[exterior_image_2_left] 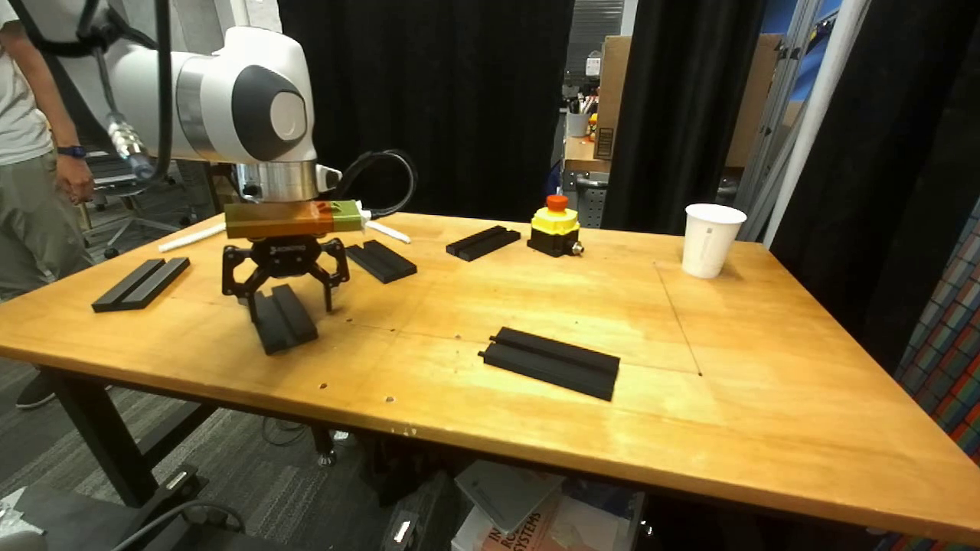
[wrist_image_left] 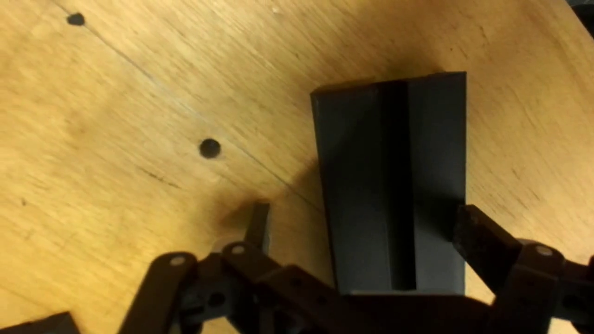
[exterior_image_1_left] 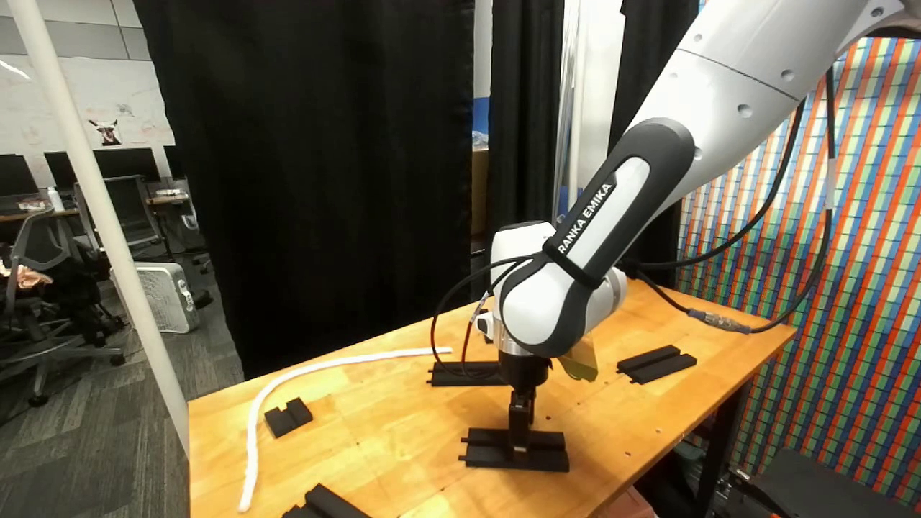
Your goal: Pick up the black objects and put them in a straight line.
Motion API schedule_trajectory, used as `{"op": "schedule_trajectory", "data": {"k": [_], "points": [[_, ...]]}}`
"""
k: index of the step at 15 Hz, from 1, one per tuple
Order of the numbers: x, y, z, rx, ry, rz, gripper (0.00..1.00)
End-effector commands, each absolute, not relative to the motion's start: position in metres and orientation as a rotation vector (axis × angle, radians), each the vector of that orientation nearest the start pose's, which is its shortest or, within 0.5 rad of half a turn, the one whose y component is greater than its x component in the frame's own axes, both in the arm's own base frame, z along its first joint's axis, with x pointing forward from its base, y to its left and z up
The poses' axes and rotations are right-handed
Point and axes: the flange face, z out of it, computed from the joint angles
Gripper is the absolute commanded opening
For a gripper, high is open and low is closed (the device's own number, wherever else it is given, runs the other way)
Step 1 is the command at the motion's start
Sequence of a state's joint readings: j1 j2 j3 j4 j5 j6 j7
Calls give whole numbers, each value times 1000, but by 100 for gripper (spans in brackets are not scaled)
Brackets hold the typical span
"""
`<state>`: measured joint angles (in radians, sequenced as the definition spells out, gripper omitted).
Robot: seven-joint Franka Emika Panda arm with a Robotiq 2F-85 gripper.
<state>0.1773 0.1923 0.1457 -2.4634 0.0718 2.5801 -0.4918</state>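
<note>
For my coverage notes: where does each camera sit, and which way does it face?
An exterior view: raised, looking across the tabletop toward black curtains; arm and gripper show at picture left.
An exterior view: raised, facing black curtains and a multicolored backdrop; arm enters from upper right, gripper at its end.
Wrist view: carried on the arm, facing down at a black bar; both fingers show.
Shared: both exterior views show that bar at the gripper.

In an exterior view, tabletop (exterior_image_2_left: 766,444) carries: paper cup (exterior_image_2_left: 709,243), upper right; emergency-stop button (exterior_image_2_left: 554,227), left of cup; first bar (exterior_image_2_left: 550,363), lower centre, in front of button; second bar (exterior_image_2_left: 286,327), left, beneath pincer (exterior_image_2_left: 291,314); third bar (exterior_image_2_left: 142,285), far left.
</note>
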Motion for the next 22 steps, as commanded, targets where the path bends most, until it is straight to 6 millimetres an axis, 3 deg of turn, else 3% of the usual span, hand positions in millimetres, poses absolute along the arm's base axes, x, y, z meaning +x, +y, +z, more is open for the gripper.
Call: {"op": "schedule_trajectory", "data": {"k": [1, 11, 22], "points": [[455, 154, 214, -2889, -1100, 75, 100], [447, 173, 219, -2882, -1058, 77, 100], [433, 186, 223, -2827, -1256, 68, 100]]}}
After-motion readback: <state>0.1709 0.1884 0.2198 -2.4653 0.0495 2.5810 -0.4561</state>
